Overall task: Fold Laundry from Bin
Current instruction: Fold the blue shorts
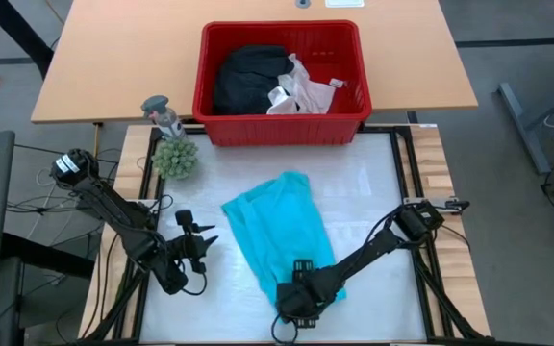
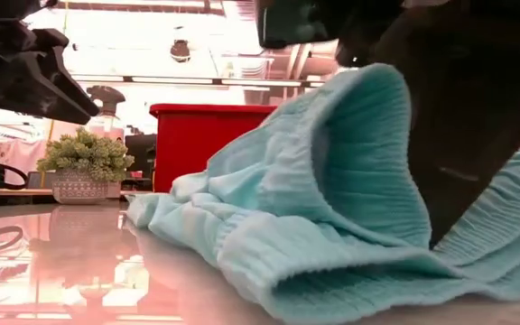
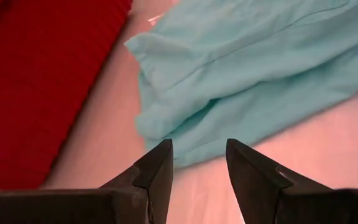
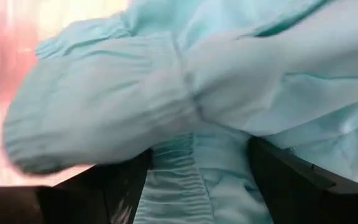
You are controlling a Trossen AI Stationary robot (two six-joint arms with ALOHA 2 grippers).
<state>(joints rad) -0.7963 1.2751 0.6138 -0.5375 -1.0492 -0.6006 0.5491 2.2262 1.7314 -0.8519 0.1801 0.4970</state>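
The teal garment [image 1: 277,226] lies spread on the white table top, running from the middle toward the near edge. My right gripper [image 1: 298,293] is over its near end, open, pointing steeply down into the cloth [image 4: 166,93]. My left gripper [image 1: 205,240] hovers open to the left of the garment, with the garment's edge [image 3: 166,124] just ahead of its fingers and nothing between them. The red bin [image 1: 282,125] stands at the far edge, holding a black garment [image 1: 248,77] and a white one [image 1: 301,91]. My right gripper comes at the teal garment's near end from above, slanting. A ribbed band of the cloth [image 4: 176,180] runs between the two spread fingers [image 4: 98,193] and bunches against them. A fold [image 2: 368,117] rises off the table against the gripper, while the rest lies flat. I cannot tell whether anything is pinched.
A small potted plant [image 1: 174,156] and a grey bottle [image 1: 162,113] stand at the table's far left, beside the bin. Bare table top shows left and right of the garment [image 1: 383,192].
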